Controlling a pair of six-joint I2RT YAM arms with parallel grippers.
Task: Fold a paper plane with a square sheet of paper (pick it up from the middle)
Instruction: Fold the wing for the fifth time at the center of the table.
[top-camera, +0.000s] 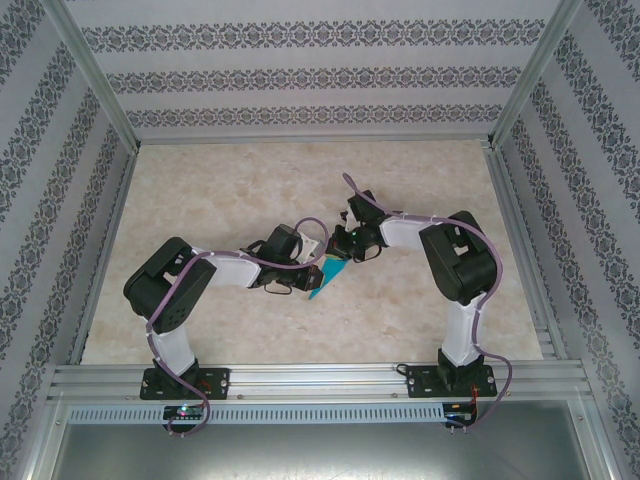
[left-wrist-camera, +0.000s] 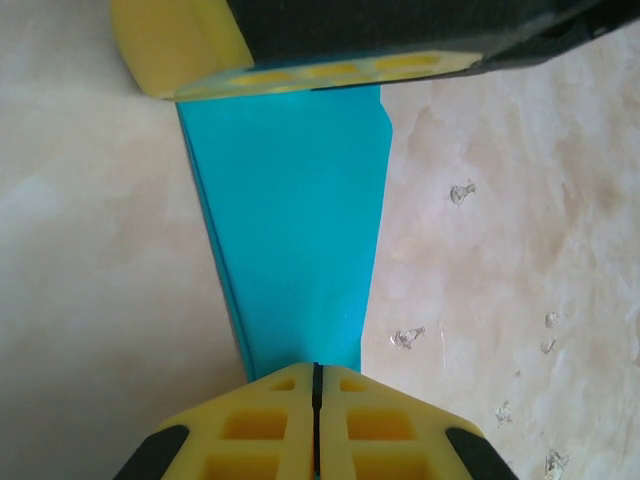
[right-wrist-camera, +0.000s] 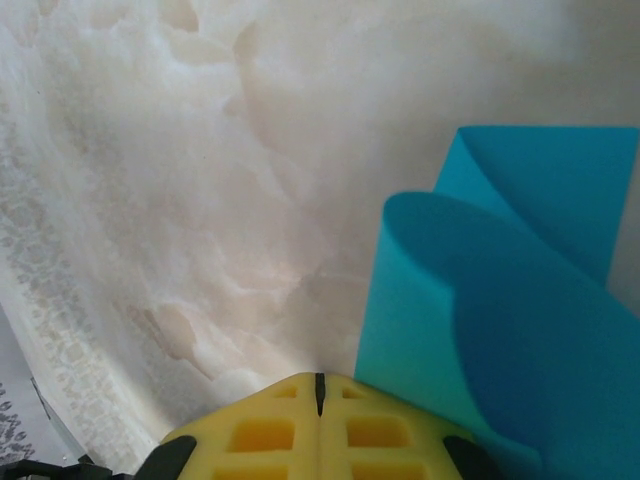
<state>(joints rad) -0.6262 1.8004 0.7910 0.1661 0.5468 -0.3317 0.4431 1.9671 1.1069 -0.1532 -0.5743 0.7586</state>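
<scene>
Left claw (left-wrist-camera: 317, 378): yellow pads with square pockets, pressed together and nipping one end of the paper (left-wrist-camera: 290, 230). The paper is thin, smooth, turquoise, folded to a long strip. Right claw (right-wrist-camera: 319, 385): pads closed tight too. Curled paper sits against its right side, but I cannot confirm it has a grip. The claws meet mid-bench (left-wrist-camera: 90, 250), a mottled cream, marble-look surface, with the paper bridging them.
</scene>
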